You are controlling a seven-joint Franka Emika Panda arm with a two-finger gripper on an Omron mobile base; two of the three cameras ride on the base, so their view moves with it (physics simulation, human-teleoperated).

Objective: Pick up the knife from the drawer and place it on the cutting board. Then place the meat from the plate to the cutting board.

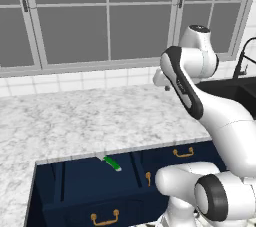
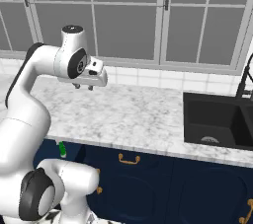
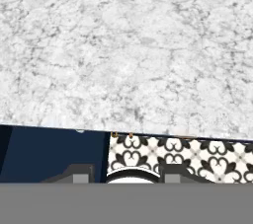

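Marble counter under grey windows; arm raised, knife in the open drawer.

The white-grey marble counter (image 1: 100, 116) runs beneath the window wall, with a black sink (image 2: 217, 119) at its right end. The gripper (image 2: 83, 87) hangs above the counter, well apart from the drawer (image 1: 80, 181); its jaws stand open. The navy drawer stands pulled out. The green-handled knife (image 1: 112, 163) lies inside, near its back edge under the counter lip.

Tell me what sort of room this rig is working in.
A kitchen, rendered rather than real: a marble-patterned counter over navy cabinets, an open drawer holding a green-handled knife, and a black sink with a faucet beneath a wide window.
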